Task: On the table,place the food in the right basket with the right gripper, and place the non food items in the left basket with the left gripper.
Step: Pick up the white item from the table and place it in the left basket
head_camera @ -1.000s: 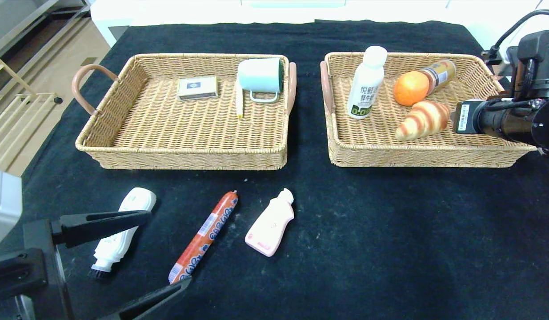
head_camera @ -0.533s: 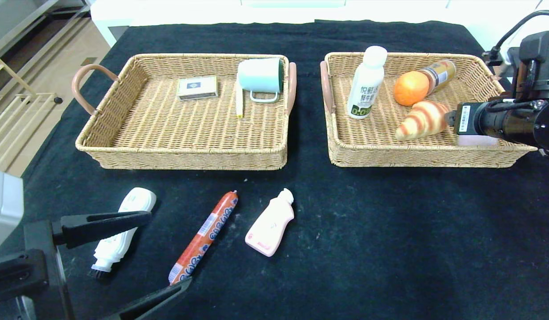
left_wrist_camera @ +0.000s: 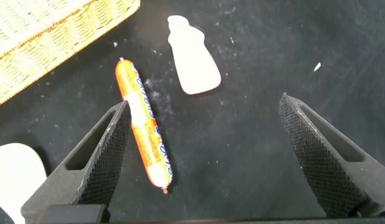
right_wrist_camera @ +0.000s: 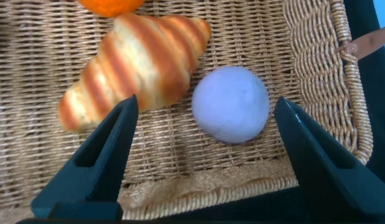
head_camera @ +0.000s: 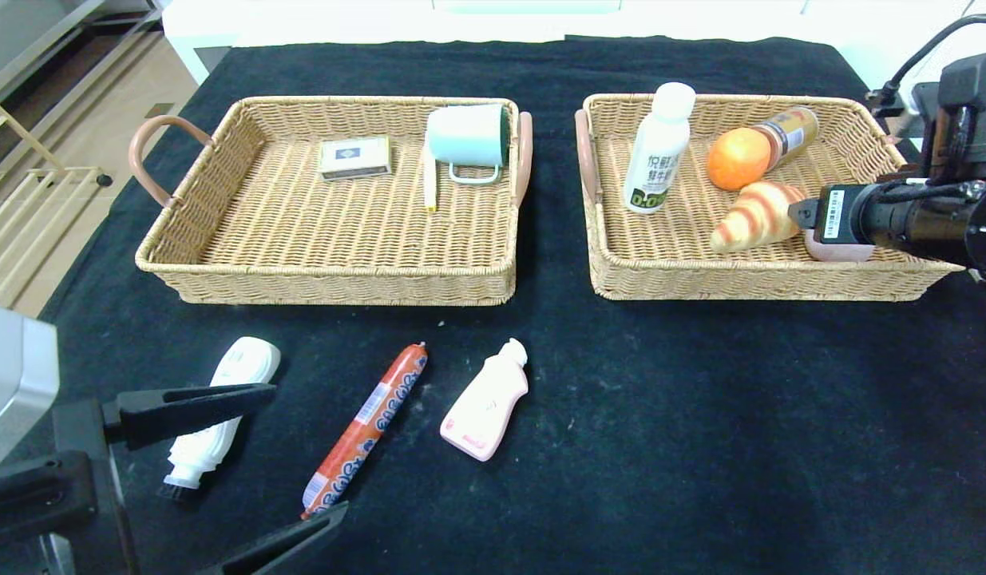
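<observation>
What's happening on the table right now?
The right gripper hangs with jaws open over the right wicker basket, above a pale round bun lying beside the striped croissant. The left gripper hovers open near the orange sausage and pink bottle on the black cloth.

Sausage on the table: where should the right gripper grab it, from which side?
Grip the sausage mid-length, from above, jaws across its narrow width. It lies flat on the cloth, long and thin, slanted, with bare cloth on both sides: the brush and pink bottle lie apart from it. The open left gripper hovers over it, so approach clear of that.
</observation>
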Available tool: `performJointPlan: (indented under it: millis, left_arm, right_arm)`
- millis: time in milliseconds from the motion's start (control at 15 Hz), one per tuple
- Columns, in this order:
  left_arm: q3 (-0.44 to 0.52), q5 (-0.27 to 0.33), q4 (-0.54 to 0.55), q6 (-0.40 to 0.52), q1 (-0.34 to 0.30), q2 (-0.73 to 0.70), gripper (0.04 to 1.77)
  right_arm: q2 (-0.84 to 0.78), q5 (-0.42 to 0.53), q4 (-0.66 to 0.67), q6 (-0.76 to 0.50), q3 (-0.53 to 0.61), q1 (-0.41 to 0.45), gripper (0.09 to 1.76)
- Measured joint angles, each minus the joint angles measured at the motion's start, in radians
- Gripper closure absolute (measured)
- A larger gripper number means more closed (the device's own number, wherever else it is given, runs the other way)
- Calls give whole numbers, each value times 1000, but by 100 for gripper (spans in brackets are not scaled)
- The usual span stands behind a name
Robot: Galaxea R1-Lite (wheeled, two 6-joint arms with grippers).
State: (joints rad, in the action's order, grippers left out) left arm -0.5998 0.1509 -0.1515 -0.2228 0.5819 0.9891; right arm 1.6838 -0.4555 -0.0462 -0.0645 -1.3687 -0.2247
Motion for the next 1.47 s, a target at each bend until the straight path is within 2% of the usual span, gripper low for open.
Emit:
performJointPlan:
  millis: [267,600,800,1000,1267,1467]
  left_arm:
    - [1,9,-2,8,0,7,9]
    - [1,5,-1,21,-2,13,9]
    - [1,3,1,27,-7,26,9]
    - [1,9,3,30,-13,39,9]
    - [-4,7,0,43,-15,56,9]
    - [-4,-6,6,76,-14,50,9]
  right_arm:
    - [-75,87,-7,3,70,-63,21]
    - [-236,269,-20,54,271,-177,18]
    - [-317,490,-132,103,417,-234,17]
    - [-369,659,-247,128,538,-283,16]
    - [-391,814,-348,144,641,-297,15]
    - [-395,913,-472,154,730,-249,15]
